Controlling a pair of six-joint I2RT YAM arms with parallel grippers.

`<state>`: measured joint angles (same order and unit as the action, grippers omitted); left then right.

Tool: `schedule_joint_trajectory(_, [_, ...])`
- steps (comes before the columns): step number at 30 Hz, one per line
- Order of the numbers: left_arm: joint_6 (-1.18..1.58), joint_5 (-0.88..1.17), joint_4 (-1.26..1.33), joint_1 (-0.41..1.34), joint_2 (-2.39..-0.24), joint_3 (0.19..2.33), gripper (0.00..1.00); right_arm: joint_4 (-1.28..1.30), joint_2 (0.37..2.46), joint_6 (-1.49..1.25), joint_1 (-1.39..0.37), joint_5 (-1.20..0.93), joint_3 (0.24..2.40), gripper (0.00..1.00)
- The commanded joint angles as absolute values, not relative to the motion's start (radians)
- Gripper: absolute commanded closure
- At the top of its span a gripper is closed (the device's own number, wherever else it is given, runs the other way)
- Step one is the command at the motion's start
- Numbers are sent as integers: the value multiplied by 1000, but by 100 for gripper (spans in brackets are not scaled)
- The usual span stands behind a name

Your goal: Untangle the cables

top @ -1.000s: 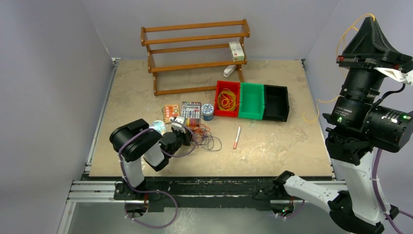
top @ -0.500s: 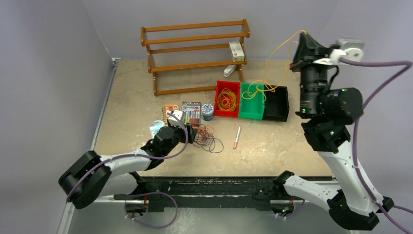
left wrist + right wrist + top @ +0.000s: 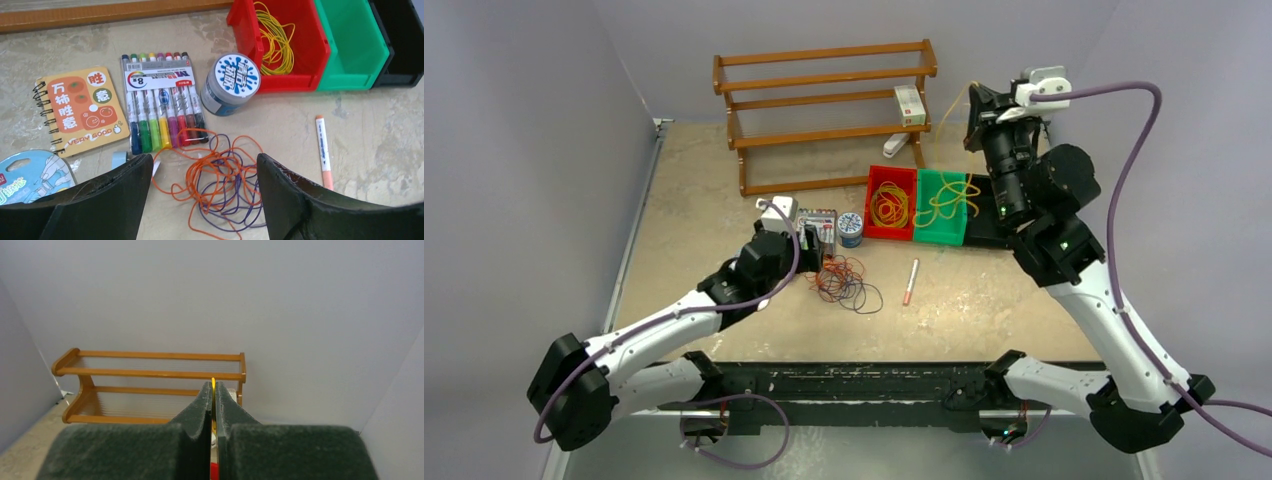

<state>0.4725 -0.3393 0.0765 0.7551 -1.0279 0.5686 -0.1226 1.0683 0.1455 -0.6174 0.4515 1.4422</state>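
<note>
Just beyond the spread left gripper (image 3: 205,165) and the cables (image 3: 220,187) beneath it lie a marker pack (image 3: 162,112) and a jar (image 3: 231,82); the right gripper (image 3: 213,390) pinches a yellow cable (image 3: 946,198).

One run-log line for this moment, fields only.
left gripper: open, above orange-purple cable tangle | right gripper: shut on yellow cable, over green bin

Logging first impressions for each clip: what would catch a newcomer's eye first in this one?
The right arm's jaws, held high at the back right, are shut on a thin yellow cable that drapes down into the green plastic bin. At centre, the left arm's jaws stand open over a tangled heap of orange and purple wire loops.
</note>
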Motion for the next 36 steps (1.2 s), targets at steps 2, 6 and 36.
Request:
schedule_joint_trajectory(2, [557,-411,-65,726,-1154,748,23,-128,1117,90,-620,419,1451,100])
schedule_joint_trajectory(6, [581,-381,-69,681,-1186,775,22,-112,1181,65,-611,388,1471,100])
schedule_joint_trajectory(36, [536,-393,-151,644,-1236,833,20,-183,1484,-55,-428,-72,1511,100])
